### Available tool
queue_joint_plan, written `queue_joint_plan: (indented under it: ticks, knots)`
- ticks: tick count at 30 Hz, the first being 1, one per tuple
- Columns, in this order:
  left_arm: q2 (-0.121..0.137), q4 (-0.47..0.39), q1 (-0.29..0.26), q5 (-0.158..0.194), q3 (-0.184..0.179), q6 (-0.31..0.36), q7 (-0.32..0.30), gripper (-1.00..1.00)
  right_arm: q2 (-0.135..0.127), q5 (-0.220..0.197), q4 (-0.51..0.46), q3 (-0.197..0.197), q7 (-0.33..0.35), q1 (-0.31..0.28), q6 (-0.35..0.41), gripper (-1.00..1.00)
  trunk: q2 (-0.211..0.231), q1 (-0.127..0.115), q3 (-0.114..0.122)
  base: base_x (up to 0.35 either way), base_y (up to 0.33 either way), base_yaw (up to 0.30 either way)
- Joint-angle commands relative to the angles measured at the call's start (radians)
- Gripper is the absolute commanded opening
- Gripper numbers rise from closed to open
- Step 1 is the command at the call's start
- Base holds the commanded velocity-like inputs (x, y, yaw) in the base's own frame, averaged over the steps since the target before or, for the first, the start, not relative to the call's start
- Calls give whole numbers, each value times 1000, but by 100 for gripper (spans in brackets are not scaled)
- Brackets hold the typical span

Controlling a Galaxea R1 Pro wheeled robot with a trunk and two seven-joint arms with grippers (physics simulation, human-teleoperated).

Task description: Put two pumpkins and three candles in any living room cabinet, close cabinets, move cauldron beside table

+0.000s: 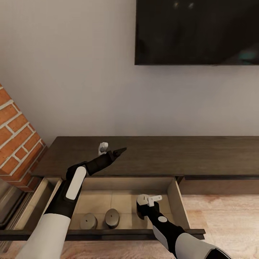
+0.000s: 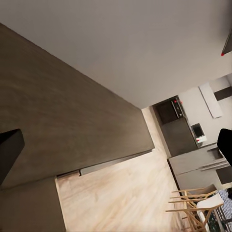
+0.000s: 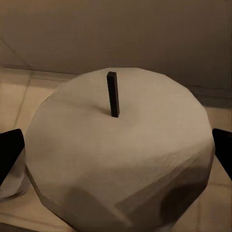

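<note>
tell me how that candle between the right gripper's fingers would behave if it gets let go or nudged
The candle is a squat, wide cylinder with a flat top, so it would probably sit steady rather than tip. Its faceted sides suggest it would roll poorly if knocked over. It looks solid and stiff, so the right gripper likely won't deform it.

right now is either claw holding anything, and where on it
The right claw is around a candle, a finger at each side of its body, over the open drawer. The left claw holds nothing.
</note>
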Motion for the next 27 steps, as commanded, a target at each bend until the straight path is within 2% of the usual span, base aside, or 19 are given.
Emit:
queue_joint_plan:
  ticks: [1,9,17,22,27]
  knots:
    - [0,0,0,0,0,0,0,100,0,0,-1,0,-1,0,-4,-100,0,0,-2,0,0,0]
    - [0,0,0,0,0,0,0,100,1,1,-1,1,-1,2,-65,-100,0,0,-14,0,0,0]
    - [0,0,0,0,0,0,0,100,1,0,0,2,-6,3,-68,-100,0,0,-27,0,0,0]
    - [0,0,0,0,0,0,0,100,3,0,-1,2,-53,3,-60,-100,0,0,-35,0,0,0]
    - [0,0,0,0,0,0,0,100,2,0,-1,2,-67,3,-58,-100,0,0,-43,0,0,0]
